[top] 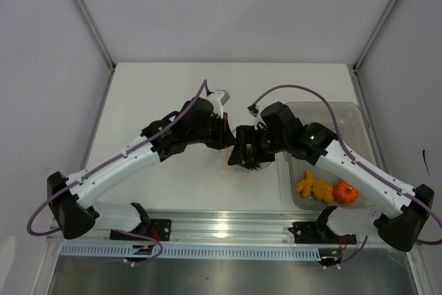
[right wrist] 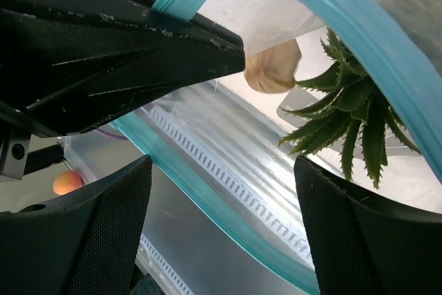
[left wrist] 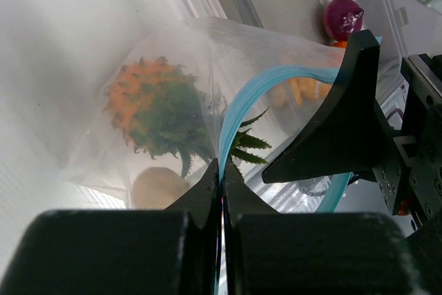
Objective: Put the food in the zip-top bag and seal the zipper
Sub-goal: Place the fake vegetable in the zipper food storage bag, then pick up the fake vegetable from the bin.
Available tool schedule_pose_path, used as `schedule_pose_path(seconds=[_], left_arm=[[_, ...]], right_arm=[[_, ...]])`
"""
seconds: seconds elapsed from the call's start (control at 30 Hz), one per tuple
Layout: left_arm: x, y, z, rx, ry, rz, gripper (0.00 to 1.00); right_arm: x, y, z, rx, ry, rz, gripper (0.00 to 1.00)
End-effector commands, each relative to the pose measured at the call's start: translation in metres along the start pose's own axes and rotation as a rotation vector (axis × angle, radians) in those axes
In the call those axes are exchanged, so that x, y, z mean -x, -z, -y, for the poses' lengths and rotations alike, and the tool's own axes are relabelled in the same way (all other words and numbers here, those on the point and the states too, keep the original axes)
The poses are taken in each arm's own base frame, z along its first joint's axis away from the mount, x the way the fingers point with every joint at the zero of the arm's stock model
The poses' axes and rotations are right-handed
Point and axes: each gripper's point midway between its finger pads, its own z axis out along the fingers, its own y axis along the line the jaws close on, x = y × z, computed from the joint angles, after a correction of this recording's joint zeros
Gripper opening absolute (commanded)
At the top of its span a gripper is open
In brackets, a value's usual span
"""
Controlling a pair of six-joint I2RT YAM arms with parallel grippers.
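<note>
Teal zipper (left wrist: 238,112) is pinched flat betw. the fingertips of the left gripper (left wrist: 222,179), which are closed tight on the strip at one end of the mouth. From there the strip arcs up and away, so the zip-top bag (left wrist: 173,46) stands open, not sealed. Fingers of the right gripper (right wrist: 221,226) are spread wide and clamp nothing. The lower run of the zipper crosses the gap betw. them, and one finger appears to sit just inside the mouth.

Inside the bag the pineapple (left wrist: 148,105) lies on its side, green crown toward the opening. A beige lump (left wrist: 155,188) shows through the plastic beside it.

From above, both wrists meet mid-table (top: 173,94) and hide nearly all of the bag. A grey bin (top: 359,112) sits just to the right, partly under the right arm. The lumpy orange pieces (top: 312,186) and the red-orange one (top: 345,193) lie at its near end, touching. The magenta-purple round one (left wrist: 343,18) shows beyond the bag, outside it. A metal rail (top: 228,226) runs along the near edge betw. the arm bases.
</note>
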Motion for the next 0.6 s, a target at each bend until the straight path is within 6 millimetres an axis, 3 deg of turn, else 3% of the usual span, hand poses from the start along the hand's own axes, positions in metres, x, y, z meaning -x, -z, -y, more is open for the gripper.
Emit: schedule_pose_path(seconds=[0.0, 0.13, 0.23, 0.33, 0.4, 0.47, 0.53, 0.57], left_arm=[[0.009, 0.013, 0.009, -0.044, 0.005, 0.042, 0.01], [0.009, 0.015, 0.006, -0.033, 0.004, 0.05, 0.01], [0.006, 0.012, 0.005, -0.034, 0.005, 0.041, 0.01], [0.004, 0.011, 0.004, -0.033, 0.005, 0.037, 0.01], [0.002, 0.01, 0.002, -0.03, 0.004, 0.037, 0.01], [0.002, 0.009, 0.0, -0.023, 0.001, 0.04, 0.01], [0.001, 0.01, -0.001, -0.018, 0.0, 0.039, 0.01], [0.002, 0.01, -0.001, -0.02, 0.0, 0.042, 0.01]], right_arm=[[0.006, 0.004, -0.007, 0.026, 0.032, 0.028, 0.84], [0.024, 0.028, -0.008, 0.015, 0.028, 0.125, 0.84], [0.047, 0.069, -0.006, -0.035, 0.022, 0.27, 0.84], [0.065, 0.112, 0.02, -0.177, -0.036, 0.405, 0.83], [0.065, 0.139, 0.044, -0.281, -0.09, 0.463, 0.83], [0.07, 0.173, 0.071, -0.403, -0.165, 0.54, 0.83], [0.065, 0.188, 0.099, -0.516, -0.228, 0.556, 0.83], [0.058, 0.199, 0.124, -0.611, -0.306, 0.556, 0.84]])
